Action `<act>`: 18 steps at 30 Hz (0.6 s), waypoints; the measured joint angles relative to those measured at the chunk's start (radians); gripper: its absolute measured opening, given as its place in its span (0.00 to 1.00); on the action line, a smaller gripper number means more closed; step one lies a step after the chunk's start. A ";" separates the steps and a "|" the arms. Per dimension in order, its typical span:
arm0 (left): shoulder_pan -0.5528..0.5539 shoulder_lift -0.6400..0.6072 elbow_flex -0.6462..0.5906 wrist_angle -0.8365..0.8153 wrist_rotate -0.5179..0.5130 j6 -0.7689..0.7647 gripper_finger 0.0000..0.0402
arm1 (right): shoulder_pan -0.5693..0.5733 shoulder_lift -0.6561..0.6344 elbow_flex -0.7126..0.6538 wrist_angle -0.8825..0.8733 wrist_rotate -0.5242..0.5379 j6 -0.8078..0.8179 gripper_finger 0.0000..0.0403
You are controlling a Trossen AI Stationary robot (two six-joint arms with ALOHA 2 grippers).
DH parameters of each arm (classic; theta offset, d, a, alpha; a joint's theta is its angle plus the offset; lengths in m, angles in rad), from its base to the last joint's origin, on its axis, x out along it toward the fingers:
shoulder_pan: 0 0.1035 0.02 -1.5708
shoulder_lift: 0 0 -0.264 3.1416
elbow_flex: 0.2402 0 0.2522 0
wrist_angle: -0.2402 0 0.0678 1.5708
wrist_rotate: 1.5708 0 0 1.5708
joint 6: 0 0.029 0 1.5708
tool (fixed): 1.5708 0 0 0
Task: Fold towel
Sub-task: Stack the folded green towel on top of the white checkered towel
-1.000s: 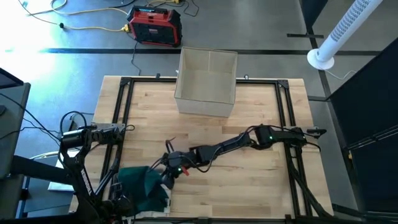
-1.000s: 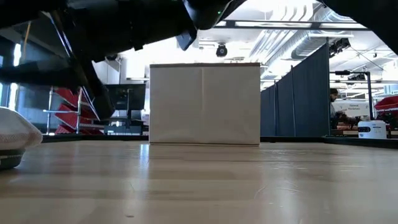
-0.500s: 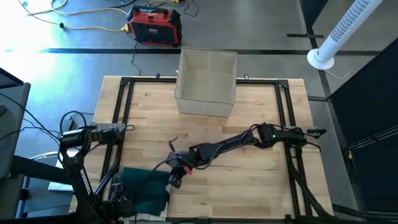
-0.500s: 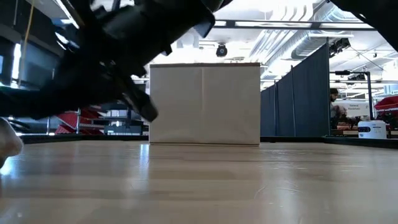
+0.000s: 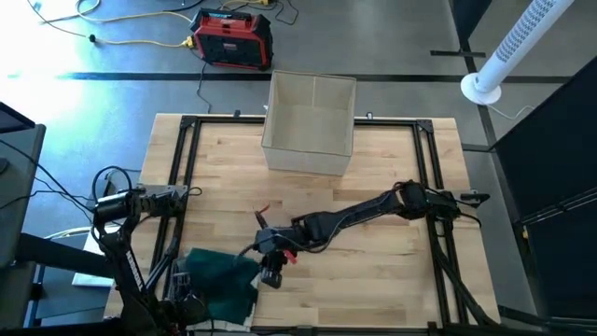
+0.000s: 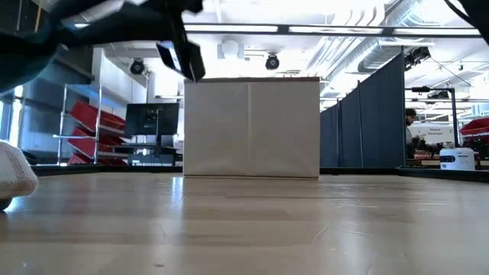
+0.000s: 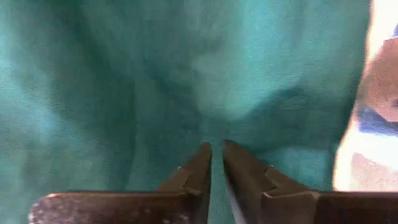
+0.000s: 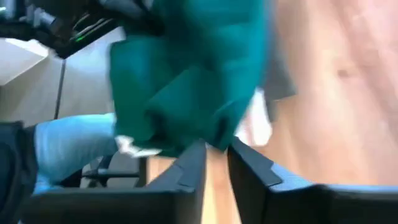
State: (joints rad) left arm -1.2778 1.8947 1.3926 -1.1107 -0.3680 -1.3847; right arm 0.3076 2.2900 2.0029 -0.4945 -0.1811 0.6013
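Towel [image 5: 222, 285] bunched at table's [image 5: 392, 187] 7 o'clock, not folded yet. Left gripper [image 7: 216, 163] above cloth, fingers nearly together. Right gripper [image 5: 271, 274] at towel's 3 o'clock edge, fingers narrowly apart, empty.

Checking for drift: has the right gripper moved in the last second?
Yes. In the high view the right gripper shifted slightly to the right.

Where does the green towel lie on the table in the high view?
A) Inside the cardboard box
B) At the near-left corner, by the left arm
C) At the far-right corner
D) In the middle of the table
B: the green towel sits bunched at the table's near-left corner, just left of the right gripper.
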 joint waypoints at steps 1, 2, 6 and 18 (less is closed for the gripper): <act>-0.001 -0.001 0.025 -0.025 -0.001 0.000 0.14 | 0.006 -0.011 0.000 -0.015 0.008 -0.005 0.28; -0.003 -0.002 0.051 -0.050 -0.003 0.000 0.16 | 0.015 -0.017 0.000 -0.019 0.023 -0.014 0.30; -0.008 -0.005 0.152 -0.150 -0.008 -0.001 0.22 | 0.051 -0.041 0.000 -0.033 0.080 -0.050 0.37; -0.119 0.043 0.187 -0.150 -0.052 -0.195 0.20 | 0.265 0.079 -0.002 0.464 0.405 -0.493 0.39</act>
State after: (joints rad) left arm -1.3966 1.9373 1.5799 -1.2608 -0.4202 -1.5800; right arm 0.5728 2.3687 2.0010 -0.0306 0.2241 0.1081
